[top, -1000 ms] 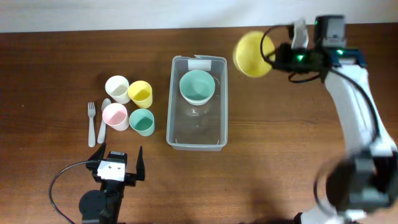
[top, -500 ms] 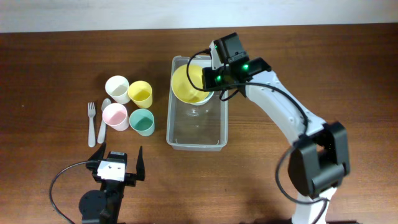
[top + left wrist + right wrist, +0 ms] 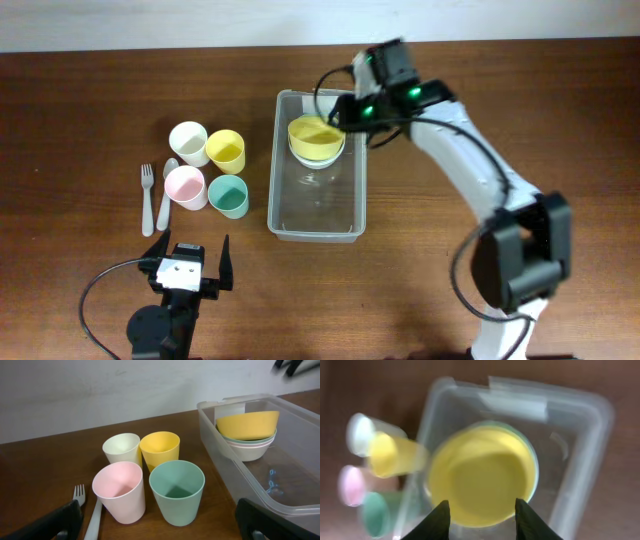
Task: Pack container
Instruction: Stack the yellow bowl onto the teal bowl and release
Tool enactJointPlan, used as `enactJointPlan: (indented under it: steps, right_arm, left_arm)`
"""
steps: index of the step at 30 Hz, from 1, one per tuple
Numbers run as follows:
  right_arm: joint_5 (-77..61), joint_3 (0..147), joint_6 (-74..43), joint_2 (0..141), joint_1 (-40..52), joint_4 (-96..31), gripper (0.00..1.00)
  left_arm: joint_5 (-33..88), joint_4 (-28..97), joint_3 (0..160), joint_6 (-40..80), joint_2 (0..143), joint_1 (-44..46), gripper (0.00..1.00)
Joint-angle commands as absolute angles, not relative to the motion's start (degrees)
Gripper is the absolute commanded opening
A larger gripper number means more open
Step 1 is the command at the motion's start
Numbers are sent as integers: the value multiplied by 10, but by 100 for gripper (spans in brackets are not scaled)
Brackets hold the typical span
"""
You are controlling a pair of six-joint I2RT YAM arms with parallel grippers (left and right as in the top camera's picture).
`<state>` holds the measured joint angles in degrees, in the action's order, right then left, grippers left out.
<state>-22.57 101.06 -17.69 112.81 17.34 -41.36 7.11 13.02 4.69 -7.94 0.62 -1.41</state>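
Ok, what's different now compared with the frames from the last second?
The right hand carried the yellow bowl leftward from right of the container, lowered it onto the green bowl inside, and let go; its fingers now stand apart above it. The bowl sits slightly tilted. The container, cups, fork, spoon and open left hand stayed put.

The container (image 3: pixel 272 200) is clear, glossy plastic. The yellow bowl (image 3: pixel 316 133) and pastel cups (image 3: pixel 176 491) look like smooth, matt plastic. The bench (image 3: pixel 90 100) is dark, grained wood with a faint sheen.
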Motion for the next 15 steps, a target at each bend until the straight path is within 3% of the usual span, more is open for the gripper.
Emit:
enactJointPlan:
  steps: [1,2,7,15]
  right_arm:
    - [-256,1048,-168,1027,124,-440,30]
    - [-262,1048,-168,1017,123,-453,22]
    - [-241,1032,-137,1053,180,-477,5]
    - [-221,1028,-140,1211,224,-436,4]
  left_arm:
    - [77,130,42,-87,4,-12,100]
    - [77,130,42,-87,4,-12,100]
    - [77,130,42,-87,4,-12,100]
    - [77,130,42,-87,3,-12,100]
